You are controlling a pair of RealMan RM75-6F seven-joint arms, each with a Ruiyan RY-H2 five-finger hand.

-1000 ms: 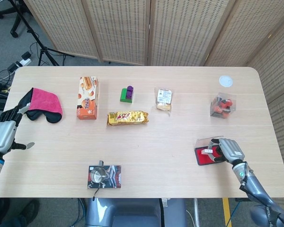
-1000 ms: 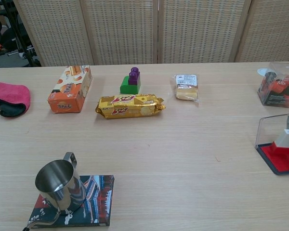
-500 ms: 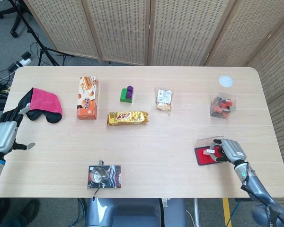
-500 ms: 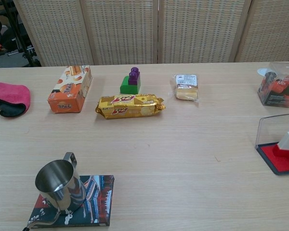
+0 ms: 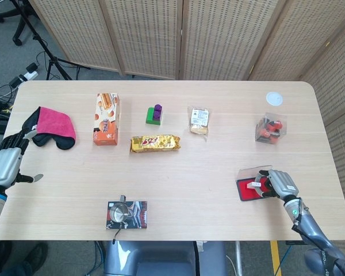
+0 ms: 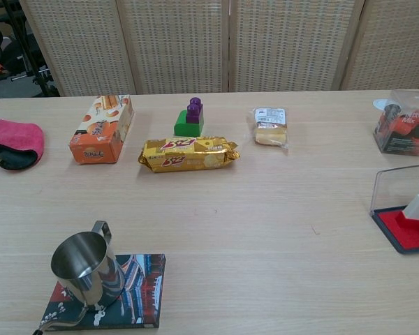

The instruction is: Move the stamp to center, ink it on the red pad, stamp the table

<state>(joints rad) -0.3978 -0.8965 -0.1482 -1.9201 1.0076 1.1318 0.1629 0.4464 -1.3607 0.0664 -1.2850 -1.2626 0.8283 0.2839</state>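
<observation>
The red ink pad (image 5: 245,191) lies near the table's right front edge, its clear lid (image 5: 251,172) tipped up behind it. The stamp (image 5: 255,185), white on top with a red base, stands on the pad, and my right hand (image 5: 279,184) grips it from the right. In the chest view the stamp (image 6: 418,208) stands on the red pad (image 6: 403,232) at the frame's right edge, in front of the lid (image 6: 397,185); the hand is almost wholly cut off there. My left hand (image 5: 3,164) hovers at the table's left edge, fingers apart, holding nothing.
A pink and black cloth (image 5: 53,126), orange snack box (image 5: 105,119), gold biscuit pack (image 5: 154,142), green and purple block (image 5: 154,114) and wrapped snack (image 5: 198,120) span the back. A clear box (image 5: 269,129) and white cap (image 5: 274,98) sit right. A steel pitcher (image 5: 120,213) stands on a coaster.
My right hand has shifted the stamp slightly to the right on the red pad. The left hand has barely moved.
</observation>
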